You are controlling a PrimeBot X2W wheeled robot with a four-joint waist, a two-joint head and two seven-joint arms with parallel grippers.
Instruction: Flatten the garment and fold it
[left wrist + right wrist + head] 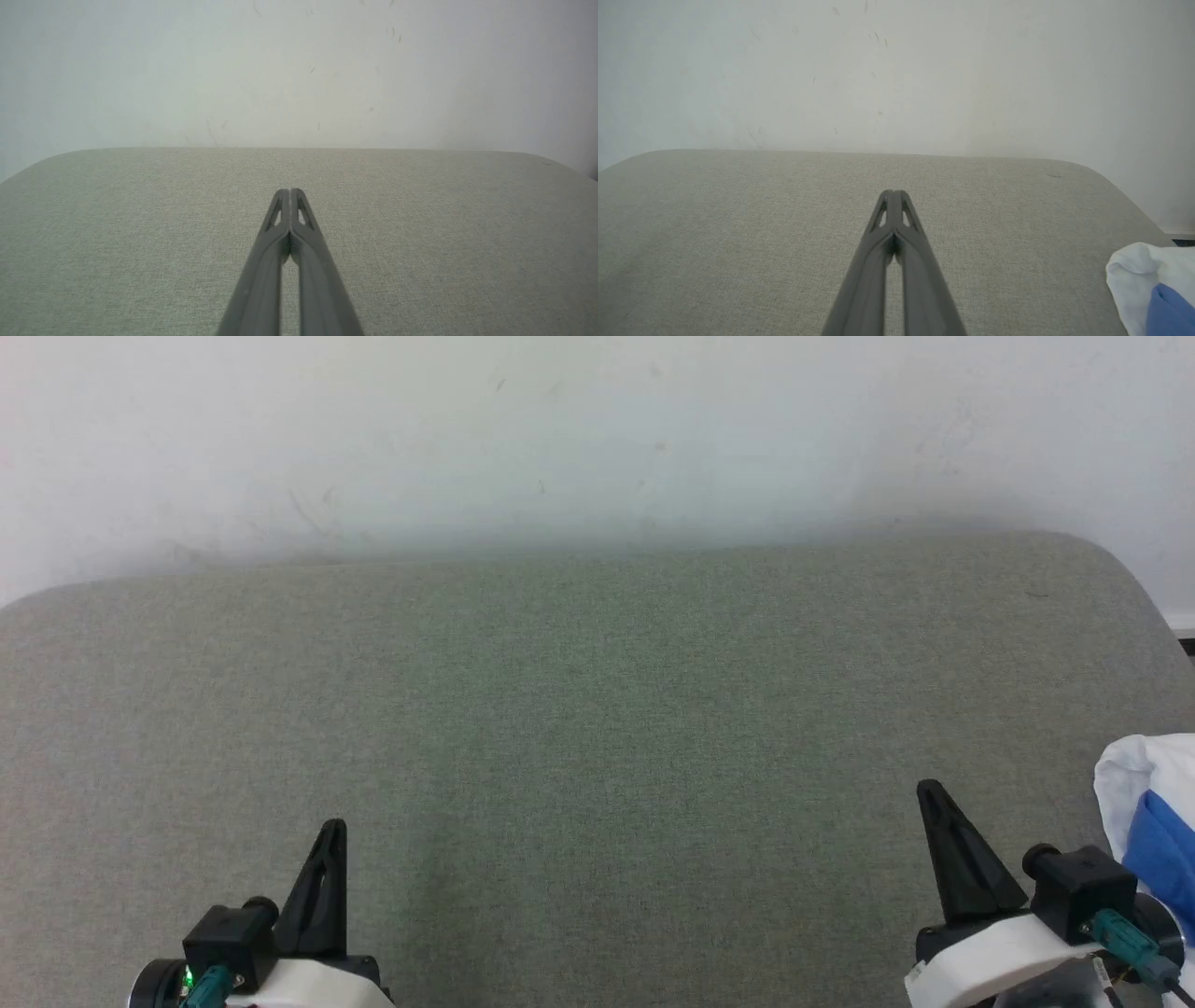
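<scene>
The garment [1144, 803] is a bunched white cloth with a bright blue patch, lying at the right edge of the grey fabric surface [579, 709]; most of it runs out of the head view. The right wrist view catches it at the lower right, the garment [1148, 284] crumpled white with blue showing. My right gripper [929, 793] stands just left of it, apart from the cloth, fingers pressed together and holding nothing; its tips meet in the right wrist view [893, 193]. My left gripper [334, 829] is at the lower left, also shut and empty, its tips touching in the left wrist view [289, 192].
A pale wall [560, 439] rises right behind the surface's far edge. The surface has rounded corners at the back left and back right [1111, 569]. A dark strip of floor [1186, 639] shows past the right edge.
</scene>
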